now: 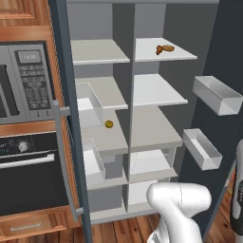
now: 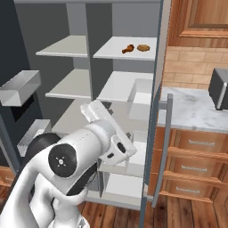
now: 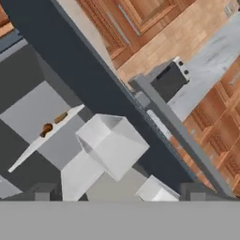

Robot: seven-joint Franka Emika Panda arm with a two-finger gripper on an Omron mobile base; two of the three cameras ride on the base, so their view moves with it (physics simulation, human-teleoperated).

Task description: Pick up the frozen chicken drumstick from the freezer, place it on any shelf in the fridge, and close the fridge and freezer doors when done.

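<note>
The frozen chicken drumstick (image 1: 160,50) (image 2: 127,49) (image 3: 46,130) lies on the top shelf (image 1: 163,56) (image 2: 120,54) of the fridge, beside a tan-orange oval food item (image 1: 169,47) (image 2: 143,47). My gripper (image 3: 119,193) stands open with nothing between its fingers, well back from that shelf and lower down. The arm (image 2: 104,133) is raised in front of the middle shelves. Both doors are swung wide: the freezer door (image 1: 66,109) (image 2: 13,40) on the left and the fridge door (image 1: 225,52) (image 2: 155,124) on the right.
A small yellow ball (image 1: 108,124) sits on a middle freezer shelf. Clear bins (image 1: 216,95) (image 1: 201,148) jut from the fridge door's inner face. A black oven and microwave (image 1: 28,80) stand left of the unit. A marble counter (image 2: 191,111) with a toaster (image 2: 218,88) is on the right.
</note>
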